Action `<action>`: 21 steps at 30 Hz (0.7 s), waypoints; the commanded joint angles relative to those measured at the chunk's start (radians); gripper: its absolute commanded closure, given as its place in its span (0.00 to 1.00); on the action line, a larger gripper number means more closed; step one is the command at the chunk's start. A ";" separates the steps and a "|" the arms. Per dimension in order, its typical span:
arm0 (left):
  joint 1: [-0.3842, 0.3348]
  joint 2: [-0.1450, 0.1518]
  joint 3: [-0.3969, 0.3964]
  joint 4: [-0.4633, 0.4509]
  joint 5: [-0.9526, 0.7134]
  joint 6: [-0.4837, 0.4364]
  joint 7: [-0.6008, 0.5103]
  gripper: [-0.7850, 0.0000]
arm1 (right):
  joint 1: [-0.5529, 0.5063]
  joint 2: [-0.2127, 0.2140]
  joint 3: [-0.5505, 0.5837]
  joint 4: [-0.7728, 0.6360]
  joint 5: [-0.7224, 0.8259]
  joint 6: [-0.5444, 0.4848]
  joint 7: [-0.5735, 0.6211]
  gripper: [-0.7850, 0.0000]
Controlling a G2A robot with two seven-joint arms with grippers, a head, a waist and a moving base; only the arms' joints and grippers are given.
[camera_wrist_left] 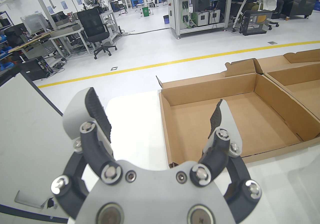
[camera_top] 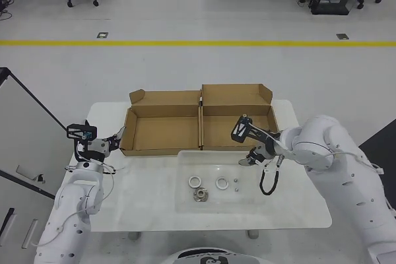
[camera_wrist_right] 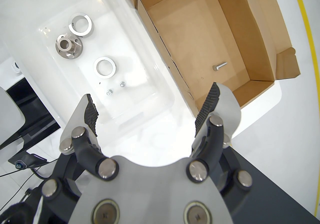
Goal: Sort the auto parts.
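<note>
You have the right gripper [camera_wrist_right: 152,99] nearest, spread wide and holding nothing, above the right end of the clear tray [camera_wrist_right: 160,77], beside the right box [camera_wrist_right: 200,22]. On that box's floor, near the corner closest to the gripper, a small silver bolt [camera_wrist_right: 220,65] lies flat. Its long axis runs across the box, hex head toward the tray-side wall. The tray holds two rings [camera_wrist_right: 80,24], a flanged hub [camera_wrist_right: 69,45] and two nuts [camera_wrist_right: 122,84]. The top view gives you the left gripper [camera_top: 115,142], also open and empty, just outside the left box [camera_top: 162,129].
</note>
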 commanded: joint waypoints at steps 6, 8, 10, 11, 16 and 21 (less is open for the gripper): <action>0.000 0.000 0.000 0.000 0.000 0.000 0.000 0.00 | 0.020 0.028 -0.149 -0.034 -0.060 0.012 0.013 0.00; 0.000 0.000 0.000 0.000 0.000 0.000 0.000 0.00 | 0.055 0.042 -0.215 -0.039 -0.048 0.033 0.034 0.00; 0.000 0.000 0.000 0.000 0.000 0.000 0.000 0.00 | 0.096 0.056 -0.284 -0.037 -0.033 0.062 0.063 0.00; 0.000 0.000 0.000 0.000 0.000 0.000 0.000 0.00 | 0.121 0.063 -0.316 -0.037 -0.023 0.072 0.073 0.00; 0.000 0.000 0.000 0.000 0.000 0.000 0.000 0.00 | 0.238 0.086 -0.454 -0.004 0.045 0.106 0.106 0.00; 0.000 0.000 0.000 0.000 0.000 0.000 0.000 0.00 | 0.330 0.093 -0.554 0.050 0.096 0.089 0.089 0.00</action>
